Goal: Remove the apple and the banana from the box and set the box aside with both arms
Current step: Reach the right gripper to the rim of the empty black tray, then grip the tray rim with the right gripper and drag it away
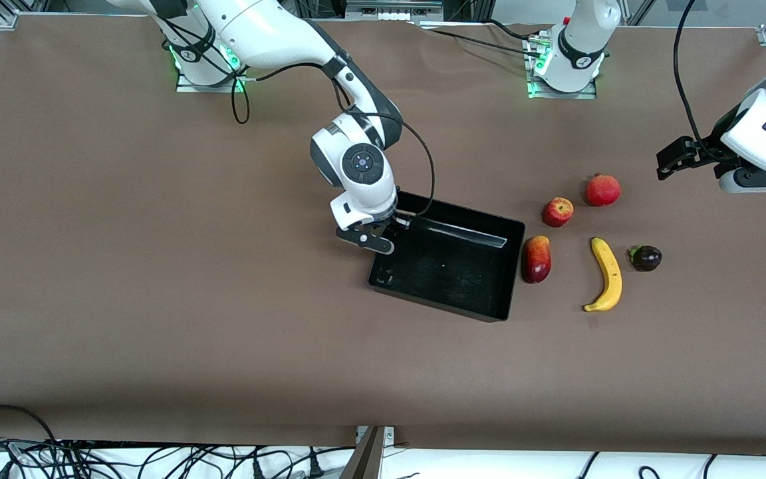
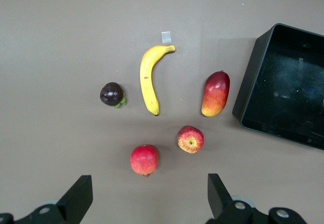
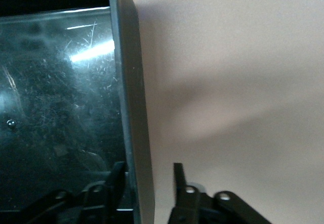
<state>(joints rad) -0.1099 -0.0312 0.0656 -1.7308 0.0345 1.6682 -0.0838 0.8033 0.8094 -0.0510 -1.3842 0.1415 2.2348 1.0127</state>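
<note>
The black box (image 1: 449, 273) lies mid-table, empty. My right gripper (image 1: 383, 236) is down at the box's wall toward the right arm's end. In the right wrist view the open gripper (image 3: 148, 167) straddles that wall (image 3: 134, 107), one finger inside against it, the other outside with a gap. The banana (image 1: 608, 276) and the apple (image 1: 558, 211) lie on the table toward the left arm's end; both show in the left wrist view, the banana (image 2: 148, 79) and the apple (image 2: 191, 139). My left gripper (image 1: 672, 159) hangs open and empty in the air (image 2: 148, 178), over the table by the fruits.
A red-yellow mango (image 1: 536, 259) lies right beside the box. An all-red pomegranate (image 1: 602, 190) lies farther from the front camera than the apple. A dark purple fruit (image 1: 646, 257) lies beside the banana, toward the left arm's end.
</note>
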